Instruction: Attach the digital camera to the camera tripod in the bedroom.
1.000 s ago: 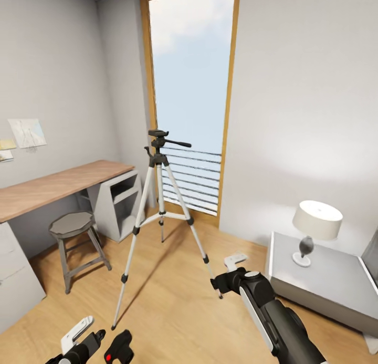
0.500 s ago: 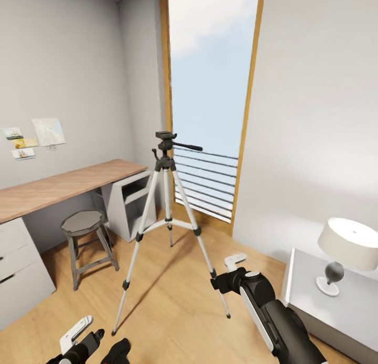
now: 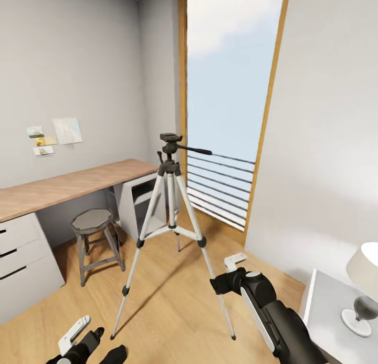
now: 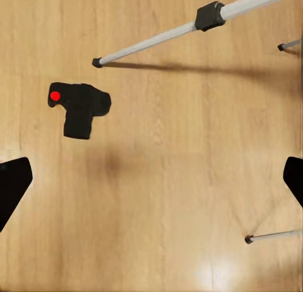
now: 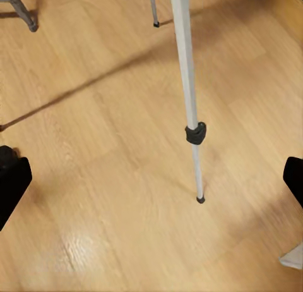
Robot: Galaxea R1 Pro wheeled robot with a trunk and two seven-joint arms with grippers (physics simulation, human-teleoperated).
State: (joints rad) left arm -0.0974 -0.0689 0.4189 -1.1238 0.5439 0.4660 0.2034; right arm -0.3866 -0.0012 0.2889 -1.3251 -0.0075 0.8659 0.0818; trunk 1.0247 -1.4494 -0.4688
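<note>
While the digital camera (image 4: 81, 109) lies on the plank floor (image 3: 168, 301) near a foot of the camera tripod (image 3: 170, 206), you are at the pickup step: lower the left gripper (image 4: 151, 178), both grippers spread and empty. Its body runs across the planks, lens pointing sideways along the boards; tripod upright.

Looks like a bedroom in someone's home, doubling as a little study. Light grey walls, plank wood floor (image 3: 168, 301), a tall wood-framed window (image 3: 231, 106) at the far side. Wooden desk (image 3: 68, 185) with white drawers on the left, small stool (image 3: 93, 222) tucked near it, notes pinned above. Lamp (image 3: 365, 285) on a low grey surface at right.
</note>
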